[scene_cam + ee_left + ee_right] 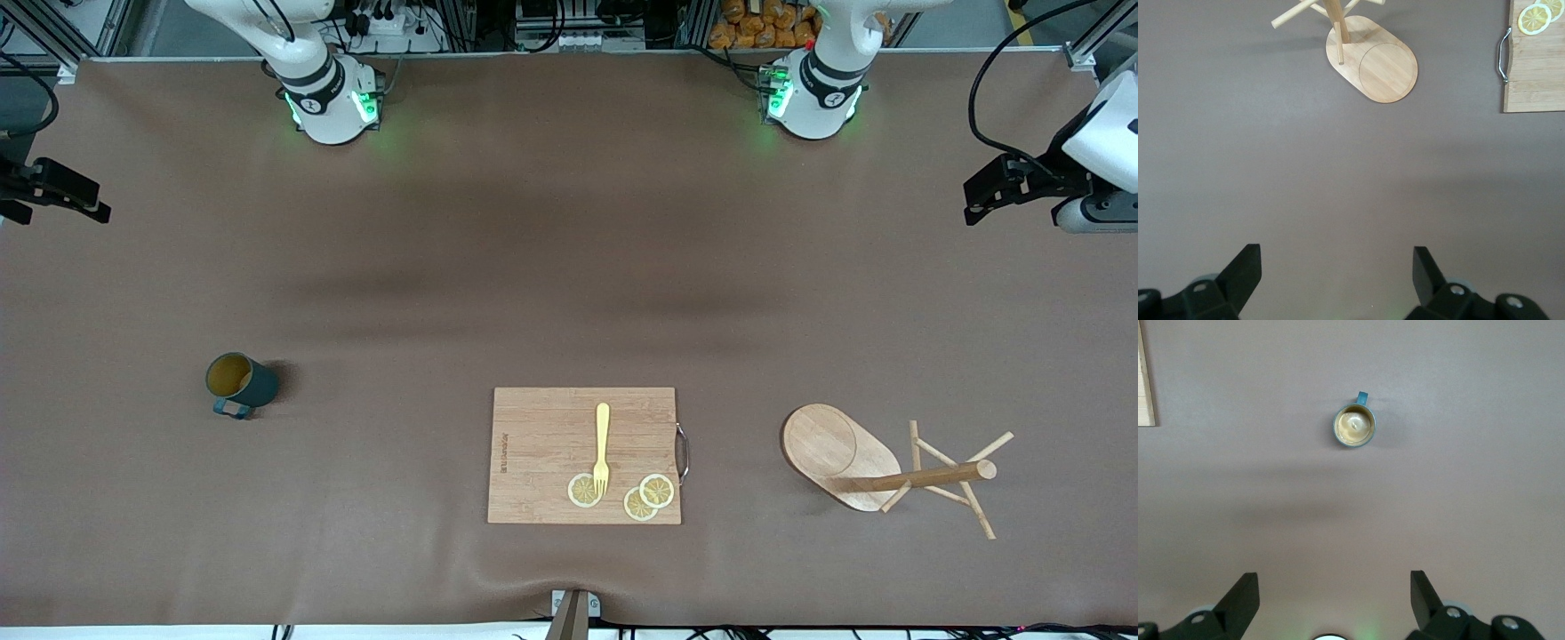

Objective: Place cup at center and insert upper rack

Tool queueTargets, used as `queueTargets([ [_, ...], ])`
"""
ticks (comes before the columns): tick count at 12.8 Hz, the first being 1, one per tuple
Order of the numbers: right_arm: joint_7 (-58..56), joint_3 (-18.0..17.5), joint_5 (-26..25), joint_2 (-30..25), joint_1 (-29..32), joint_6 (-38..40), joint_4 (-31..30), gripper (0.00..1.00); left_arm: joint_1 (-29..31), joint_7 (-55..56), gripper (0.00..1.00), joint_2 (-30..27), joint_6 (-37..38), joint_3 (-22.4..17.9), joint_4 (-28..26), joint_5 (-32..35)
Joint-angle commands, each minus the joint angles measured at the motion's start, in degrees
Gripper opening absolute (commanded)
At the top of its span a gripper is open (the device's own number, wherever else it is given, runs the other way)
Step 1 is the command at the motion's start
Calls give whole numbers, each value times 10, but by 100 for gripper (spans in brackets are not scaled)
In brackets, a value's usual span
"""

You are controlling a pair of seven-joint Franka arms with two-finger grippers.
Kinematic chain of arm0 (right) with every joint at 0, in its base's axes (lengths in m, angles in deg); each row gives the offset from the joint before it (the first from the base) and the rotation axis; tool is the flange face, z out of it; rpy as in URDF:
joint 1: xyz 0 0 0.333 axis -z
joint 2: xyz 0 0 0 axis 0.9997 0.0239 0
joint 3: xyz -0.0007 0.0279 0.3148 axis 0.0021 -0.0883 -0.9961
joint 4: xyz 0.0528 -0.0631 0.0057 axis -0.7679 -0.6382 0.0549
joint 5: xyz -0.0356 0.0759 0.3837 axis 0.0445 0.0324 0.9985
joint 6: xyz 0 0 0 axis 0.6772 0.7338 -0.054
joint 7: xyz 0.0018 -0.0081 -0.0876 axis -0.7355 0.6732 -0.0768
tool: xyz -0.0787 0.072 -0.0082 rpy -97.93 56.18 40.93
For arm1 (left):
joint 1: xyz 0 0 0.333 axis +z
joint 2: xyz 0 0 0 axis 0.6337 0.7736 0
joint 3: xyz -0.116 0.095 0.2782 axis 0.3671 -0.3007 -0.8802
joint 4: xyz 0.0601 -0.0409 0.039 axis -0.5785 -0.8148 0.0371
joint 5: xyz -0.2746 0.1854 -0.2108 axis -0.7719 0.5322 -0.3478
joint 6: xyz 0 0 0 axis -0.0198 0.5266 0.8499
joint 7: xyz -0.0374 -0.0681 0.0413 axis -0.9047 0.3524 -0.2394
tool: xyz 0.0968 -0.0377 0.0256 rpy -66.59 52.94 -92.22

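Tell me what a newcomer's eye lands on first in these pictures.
First the wooden cutting board close to the front camera at mid-table, carrying a yellow fork and three lemon slices. Then the mug tree standing toward the left arm's end, and the dark teal cup upright toward the right arm's end. Both the left gripper and right gripper hang open above bare table.

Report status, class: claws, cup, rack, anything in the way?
Left claw and right claw open, empty. Cup upright; rack upright. Cutting board with fork and lemon slices sits between them.
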Motion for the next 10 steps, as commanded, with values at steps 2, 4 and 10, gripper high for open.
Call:
queueTargets([
  [2,16,-2,-4,-8,-4,1,3,100,1,-2,100,3,3,0,10,-8],
  [4,16,-1,-4,-8,-4,2,2,100,-1,0,100,4,3,-1,20,-23],
  [10,16,1,-8,18,7,-6,-5,100,-1,29,100,7,25,1,20,-33],
])
